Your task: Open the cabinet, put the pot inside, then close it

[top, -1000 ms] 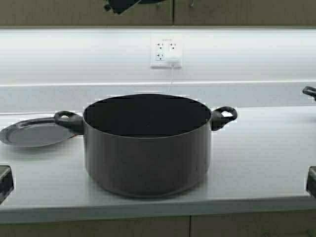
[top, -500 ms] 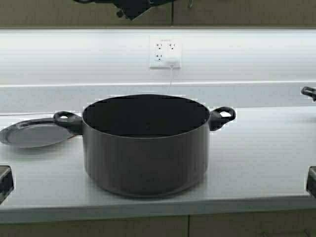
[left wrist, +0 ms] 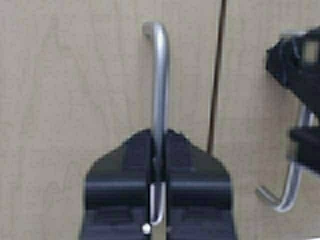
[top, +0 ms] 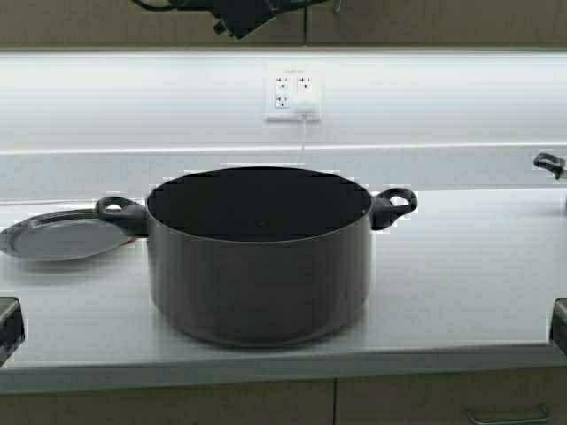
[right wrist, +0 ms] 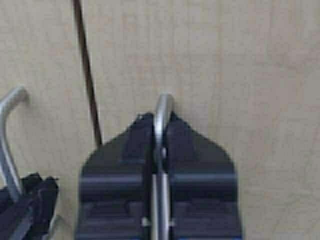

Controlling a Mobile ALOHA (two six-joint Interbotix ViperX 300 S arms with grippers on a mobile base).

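The large dark grey pot [top: 259, 266] stands on the white counter [top: 461, 283], straight in front of me, with nothing in it. The cabinet [top: 106, 22] shows only as a tan strip along the top of the high view. In the left wrist view my left gripper [left wrist: 158, 137] is shut on the left door's curved metal handle [left wrist: 161, 75]. My right gripper [right wrist: 160, 120] is shut on the right door's handle [right wrist: 163, 106]. A thin dark seam [left wrist: 217, 75] runs between the two doors, which lie flush.
A steel plate [top: 58, 237] lies on the counter left of the pot. A wall outlet [top: 293, 93] with a cord sits behind it. Another pot's black handle [top: 549, 164] pokes in at the right edge. A drawer pull [top: 505, 414] shows below the counter.
The whole scene has shifted slightly left and up in the high view, so the robot has moved; a drawer pull has come into view. The dark arm at the top shows more.
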